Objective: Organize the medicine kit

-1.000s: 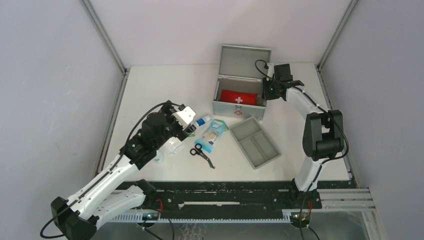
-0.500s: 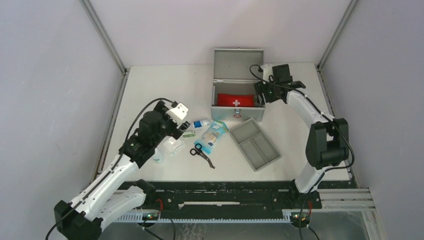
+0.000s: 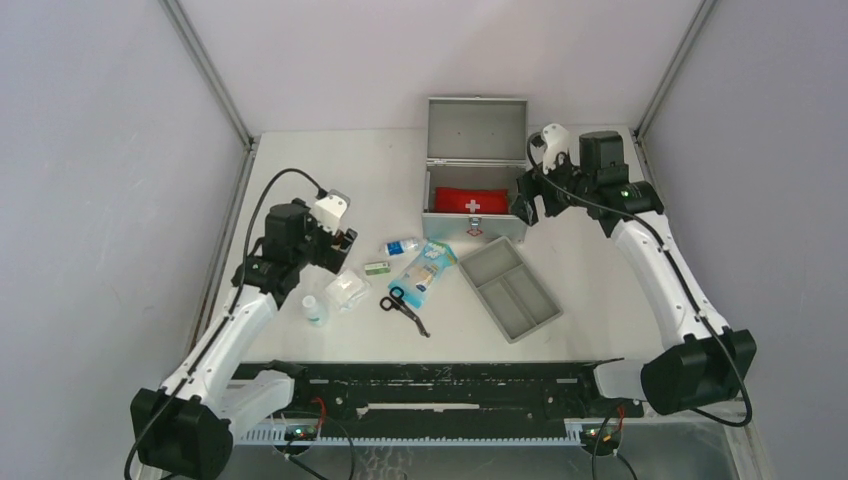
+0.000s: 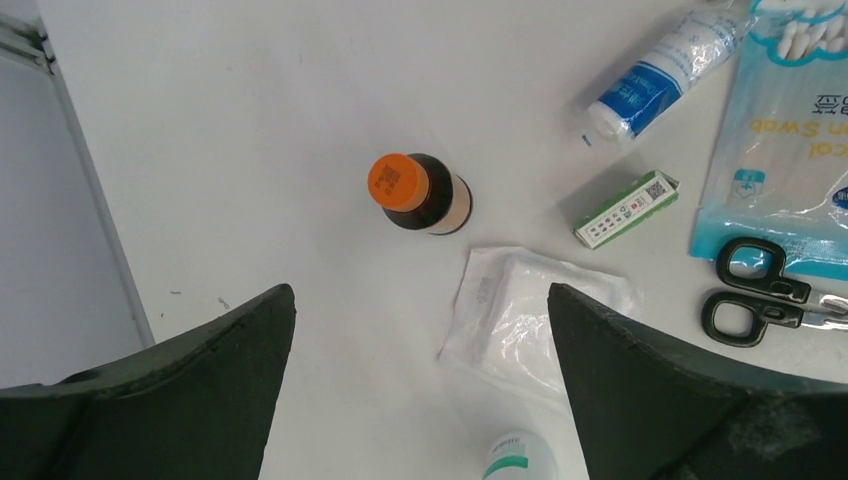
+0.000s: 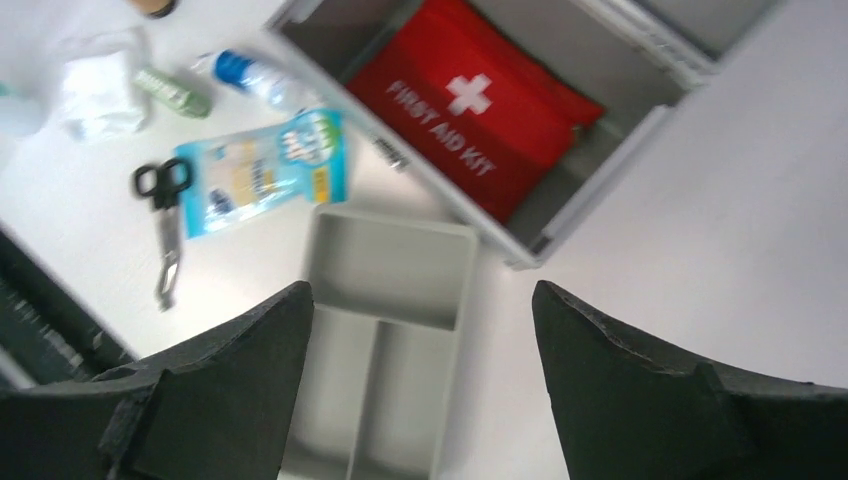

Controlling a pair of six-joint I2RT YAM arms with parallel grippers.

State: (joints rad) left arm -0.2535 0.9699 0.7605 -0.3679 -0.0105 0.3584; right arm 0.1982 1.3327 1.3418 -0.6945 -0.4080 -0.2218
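Observation:
The medicine kit stands open at the back of the table, lid upright, with a red first-aid pouch inside. In the right wrist view the kit's end wall and the pouch lie ahead. My right gripper hovers just off the kit's right end, open and empty. Over the table's left side my left gripper is also open and empty, above a brown bottle with an orange cap.
A shallow grey three-compartment tray lies in front of the kit. Left of it are a blue swab packet, scissors, a small tube, a green box, a gauze packet and a white bottle.
The kit has shifted left and turned square to the table. My right gripper has opened and drawn back from its right end. My left arm has pulled back to the left.

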